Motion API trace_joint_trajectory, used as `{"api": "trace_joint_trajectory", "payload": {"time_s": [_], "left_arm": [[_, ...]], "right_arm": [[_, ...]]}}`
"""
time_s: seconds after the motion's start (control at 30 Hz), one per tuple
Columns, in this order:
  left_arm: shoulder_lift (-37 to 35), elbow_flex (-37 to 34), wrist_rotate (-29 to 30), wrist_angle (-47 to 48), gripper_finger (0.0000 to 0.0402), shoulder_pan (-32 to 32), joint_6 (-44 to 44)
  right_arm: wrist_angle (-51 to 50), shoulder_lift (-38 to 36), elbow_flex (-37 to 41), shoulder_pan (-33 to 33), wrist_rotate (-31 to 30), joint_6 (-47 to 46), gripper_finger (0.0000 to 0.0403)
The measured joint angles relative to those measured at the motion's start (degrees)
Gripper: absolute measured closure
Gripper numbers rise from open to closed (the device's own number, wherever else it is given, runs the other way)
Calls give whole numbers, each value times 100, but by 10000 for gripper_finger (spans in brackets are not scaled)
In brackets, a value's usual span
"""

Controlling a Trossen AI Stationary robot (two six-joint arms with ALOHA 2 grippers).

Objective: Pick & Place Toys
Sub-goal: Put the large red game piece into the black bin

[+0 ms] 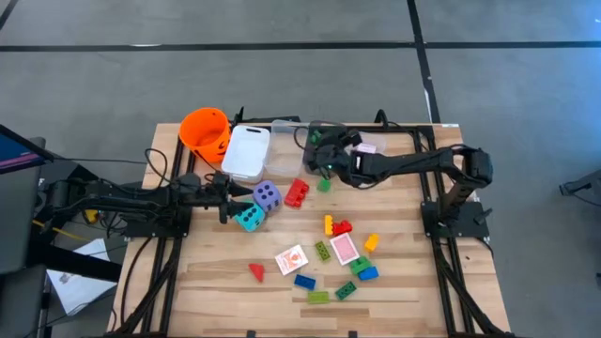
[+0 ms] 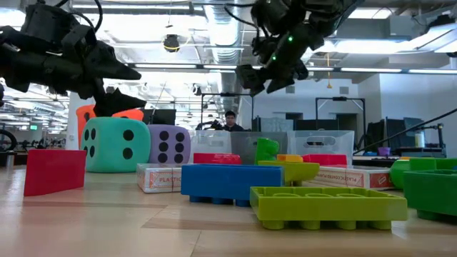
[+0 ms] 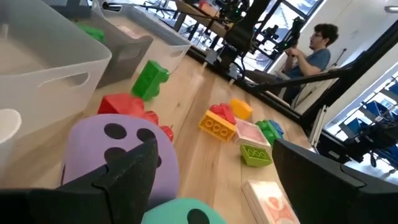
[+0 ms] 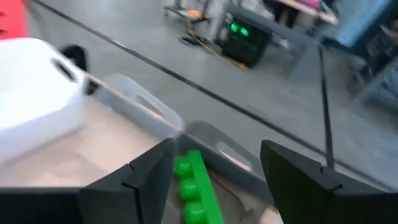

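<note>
My left gripper (image 1: pixel 232 202) is open, just above and to the left of the purple die (image 1: pixel 268 195) and the teal die (image 1: pixel 250 219), which rest on the table; in its wrist view both dice lie close before its fingers (image 3: pixel 217 186). My right gripper (image 1: pixel 319 155) is open over the dark grey bin (image 1: pixel 286 125). A green brick (image 4: pixel 194 186) lies in that bin below its spread fingers. More bricks, two red-backed cards (image 1: pixel 292 259) and a red wedge (image 1: pixel 255 271) lie on the near half of the table.
A white bin (image 1: pixel 247 152) and an orange bucket (image 1: pixel 205 131) stand left of the clear bin at the far edge. A red brick (image 1: pixel 297 192) and a green brick (image 1: pixel 324 185) lie just near of the bins. A person (image 3: pixel 311 53) sits beyond the table.
</note>
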State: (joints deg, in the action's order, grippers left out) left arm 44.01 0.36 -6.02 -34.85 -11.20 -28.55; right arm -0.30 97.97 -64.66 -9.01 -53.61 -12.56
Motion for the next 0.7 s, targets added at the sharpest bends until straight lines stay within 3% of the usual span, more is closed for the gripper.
{"api": "trace_joint_trajectory", "payload": {"time_s": [0.23, 0.37, 0.6, 0.7], "left_arm": [[-2, 0, 0, -199, 92, 0, 4], [-2, 0, -2, -672, 92, 0, 8], [0, 0, 30, -1331, 92, 0, 730], [0, 108, 168, -1781, 92, 0, 1155]], "right_arm": [[638, -13, -14, 1003, 84, 1424, 167], [521, -15, -16, 1824, -300, 1550, 167], [-298, -15, -16, 3065, -1706, -88, 170], [-652, -15, -16, 3368, -1872, -1080, 170]]}}
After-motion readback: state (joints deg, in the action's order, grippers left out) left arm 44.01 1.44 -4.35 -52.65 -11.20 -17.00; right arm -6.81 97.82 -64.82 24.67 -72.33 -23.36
